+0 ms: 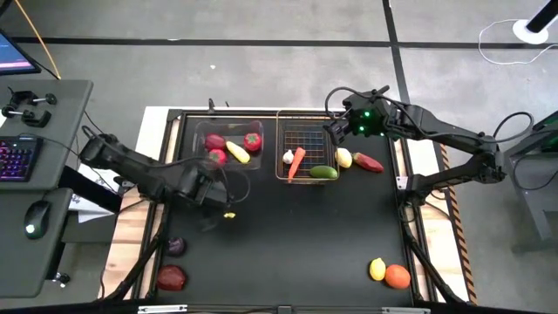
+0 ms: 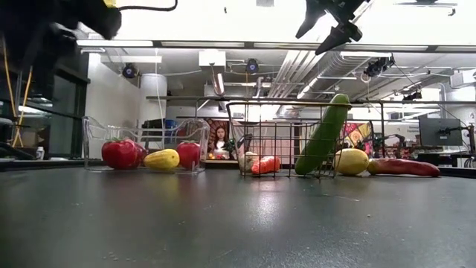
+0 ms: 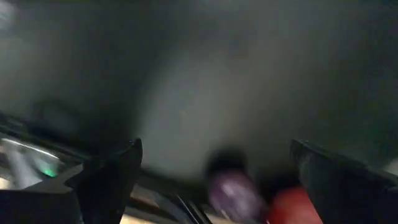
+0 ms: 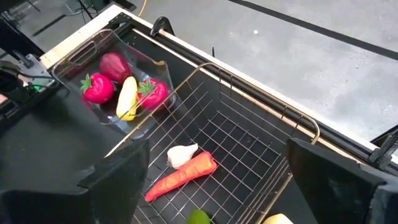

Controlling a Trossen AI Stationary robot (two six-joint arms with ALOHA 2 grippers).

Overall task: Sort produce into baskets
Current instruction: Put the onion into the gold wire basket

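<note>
Copper wire formed the mesh basket [image 1: 301, 131] at the far middle of the black surface [image 1: 296, 235], just to the right of the clear plastic bin [image 1: 199, 133]. The bin held two red pieces, a dark red one [image 4: 115, 65] and a yellow piece [image 1: 237, 151]. In the basket lay a white garlic [image 1: 288, 157] and an orange carrot [image 1: 296, 162], with a green cucumber [image 1: 323, 173] leaning tilted on the basket's right wall. Just right of the basket, on the surface, sat a pale yellow piece [image 1: 344, 158] and a reddish oblong one [image 1: 369, 163].

The right gripper [image 1: 336, 129] hung above the basket's far right corner, fingers spread wide and holding nothing. The left gripper [image 1: 212, 194] was in mid-air over the surface just near of the bin, jaws wide apart and empty; a small yellow piece [image 1: 229, 215] showed beside it, and I cannot tell whether it rested on the surface.

At the near left corner lay a purple eggplant [image 1: 176, 247] and a dark red fruit [image 1: 171, 277] close together. At the near right, a lemon [image 1: 377, 269] touched an orange [image 1: 398, 276].
</note>
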